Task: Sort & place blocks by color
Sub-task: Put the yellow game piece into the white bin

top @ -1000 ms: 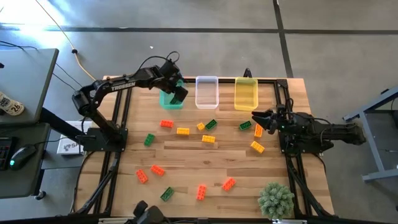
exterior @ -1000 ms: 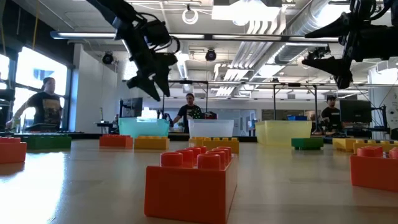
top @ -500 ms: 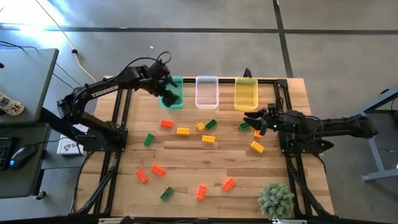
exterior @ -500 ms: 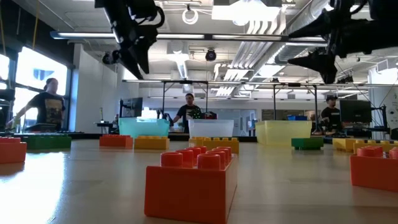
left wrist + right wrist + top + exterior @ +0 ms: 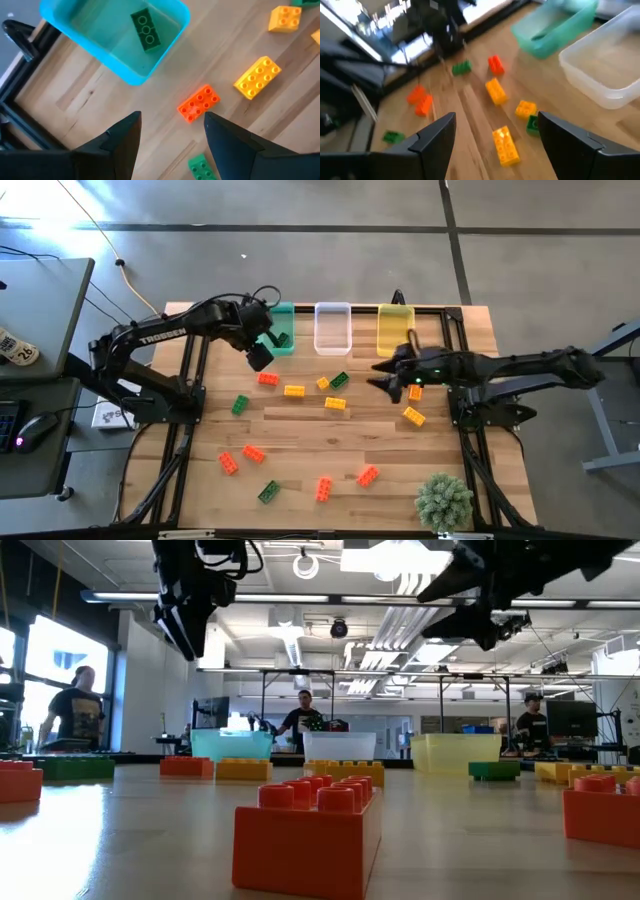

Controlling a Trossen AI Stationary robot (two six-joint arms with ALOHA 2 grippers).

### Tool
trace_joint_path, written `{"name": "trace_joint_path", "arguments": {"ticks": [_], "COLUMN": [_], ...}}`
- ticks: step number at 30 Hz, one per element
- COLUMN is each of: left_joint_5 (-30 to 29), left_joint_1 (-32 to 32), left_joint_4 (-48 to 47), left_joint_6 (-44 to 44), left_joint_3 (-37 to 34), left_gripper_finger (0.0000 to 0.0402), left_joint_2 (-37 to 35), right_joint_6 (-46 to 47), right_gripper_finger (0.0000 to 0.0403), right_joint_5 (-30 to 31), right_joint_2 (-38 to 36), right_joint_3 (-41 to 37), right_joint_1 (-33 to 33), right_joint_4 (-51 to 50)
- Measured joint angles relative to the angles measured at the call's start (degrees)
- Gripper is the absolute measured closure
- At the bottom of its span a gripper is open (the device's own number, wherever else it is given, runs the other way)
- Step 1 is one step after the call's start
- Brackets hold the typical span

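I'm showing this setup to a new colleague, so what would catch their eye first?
Probably the bright blocks scattered over the wooden table, with three bins lined up along its far edge. The teal bin already holds one green block. Both open hands hover above: the left hand beside that bin, the right hand near the yellow bin.

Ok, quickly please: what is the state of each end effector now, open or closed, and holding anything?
Left end effector: open, holding nothing, above the table near the teal bin.
Right end effector: open, holding nothing.
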Motion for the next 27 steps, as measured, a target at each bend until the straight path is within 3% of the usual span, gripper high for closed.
{"name": "trace_joint_path", "arguments": {"ticks": [14,27], "left_joint_5": [-2.5,-2.7], "left_joint_1": [-7.0,-8.1], "left_joint_4": [-0.6,-0.5], "left_joint_6": [-2.9,-2.9], "left_joint_3": [0.0,-0.1], "left_gripper_finger": [0.0195,0.0195], "left_joint_2": [0.0,0.0], "right_joint_6": [-9.2,-13.8], "right_gripper_finger": [0.0135,0.0135], "right_joint_5": [-0.3,1.6], "right_joint_2": [25.2,40.8], "right_joint_3": [11.2,17.3], "right_joint_1": [5.7,6.1], "right_joint_4": [-0.6,-0.6]}}
